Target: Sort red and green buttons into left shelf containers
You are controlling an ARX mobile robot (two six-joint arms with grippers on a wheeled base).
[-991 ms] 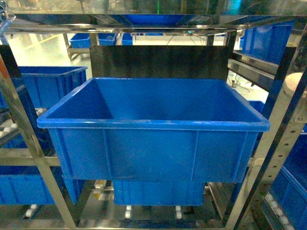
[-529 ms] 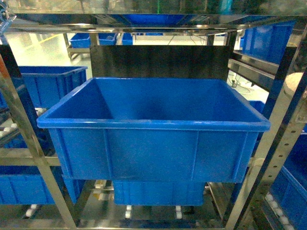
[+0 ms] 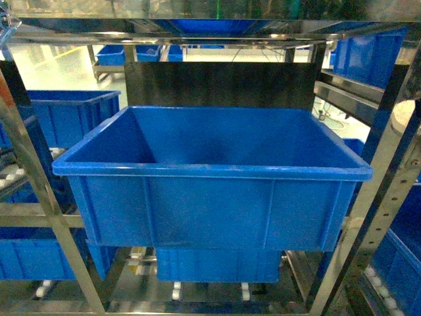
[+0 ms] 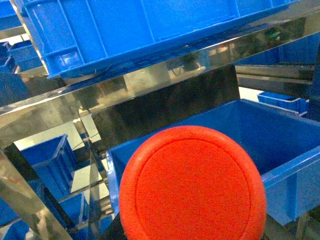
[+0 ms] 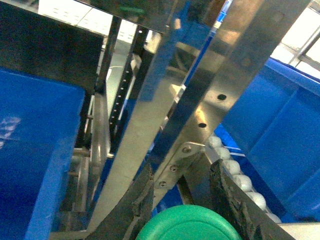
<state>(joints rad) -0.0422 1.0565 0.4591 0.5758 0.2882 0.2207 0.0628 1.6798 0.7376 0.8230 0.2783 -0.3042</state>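
Observation:
A red button (image 4: 192, 185) fills the bottom of the left wrist view, its round cap facing the camera in mid-air; the cap hides my left gripper's fingers. Beyond it stands an open blue container (image 4: 280, 135) on the left shelf (image 4: 165, 75). In the right wrist view my right gripper (image 5: 182, 205) is shut on a green button (image 5: 187, 225), whose cap sits between the two dark fingers (image 5: 142, 197). The head view shows a large blue container (image 3: 210, 171) straight ahead, its visible inside bare. Only a dark bit of my right gripper appears in the head view, at the right edge.
Steel angle bars (image 3: 39, 197) and a perforated upright (image 5: 225, 85) frame the bins. White rollers (image 5: 235, 170) run beside a blue bin (image 5: 285, 130) on the right. Another bin (image 4: 150, 25) sits on the level above. More blue bins (image 3: 66, 118) stand left and below.
The head view has shifted very slightly, so the central bin sits a touch further right. A dark bit of my right gripper has come in at the right edge.

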